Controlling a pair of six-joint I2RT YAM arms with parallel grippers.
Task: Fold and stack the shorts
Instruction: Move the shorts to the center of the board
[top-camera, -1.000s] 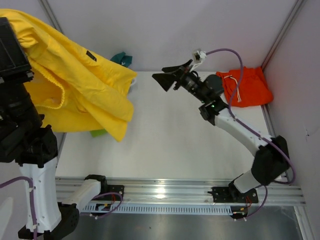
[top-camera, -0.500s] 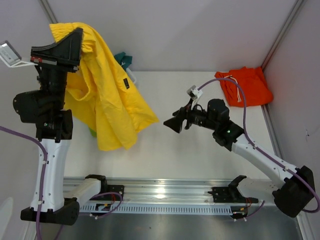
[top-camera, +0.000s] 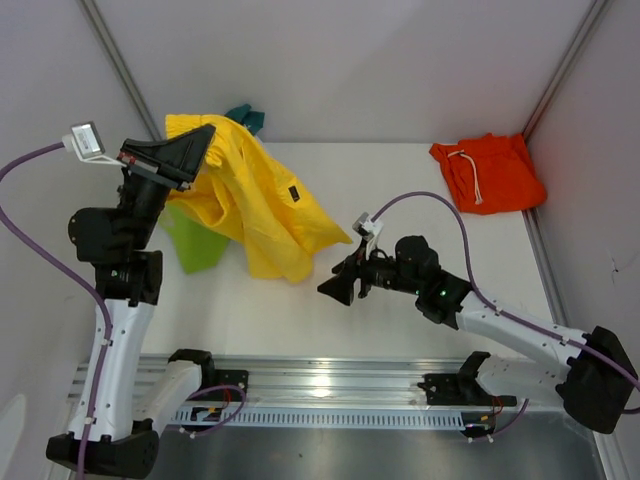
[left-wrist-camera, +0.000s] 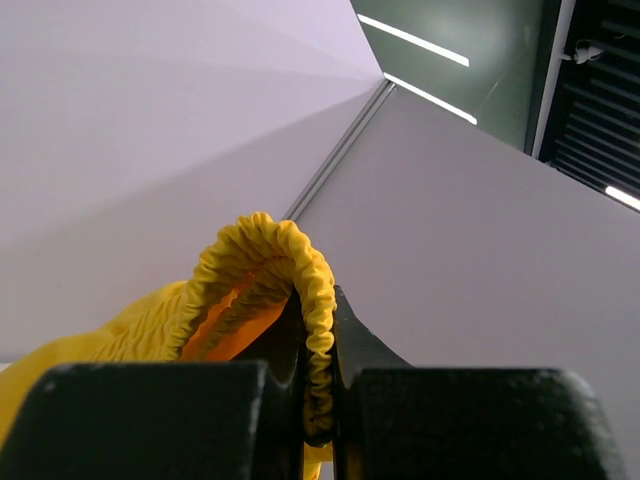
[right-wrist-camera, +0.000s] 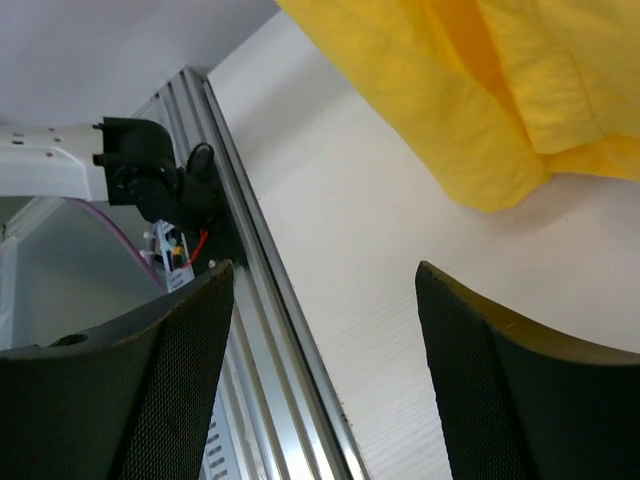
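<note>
Your left arm stands tall at the left side of the table (top-camera: 400, 200), its left gripper (top-camera: 198, 145) pinched tight on the elastic waistband of the yellow shorts (top-camera: 262, 205), which hang down above the tabletop. Your right arm stretches low toward the middle, with the right gripper (top-camera: 335, 290) spread wide and holding nothing, near the cloth's lower edge. The orange shorts (top-camera: 490, 170) lie in the far right corner.

white table (top-camera: 370, 170), orange shorts (top-camera: 490, 172), lime-green shorts (top-camera: 195, 245)

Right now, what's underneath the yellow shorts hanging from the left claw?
A lime-green pair pokes out beneath the yellow shorts, teal fabric behind them. Anything else underneath is covered.
</note>
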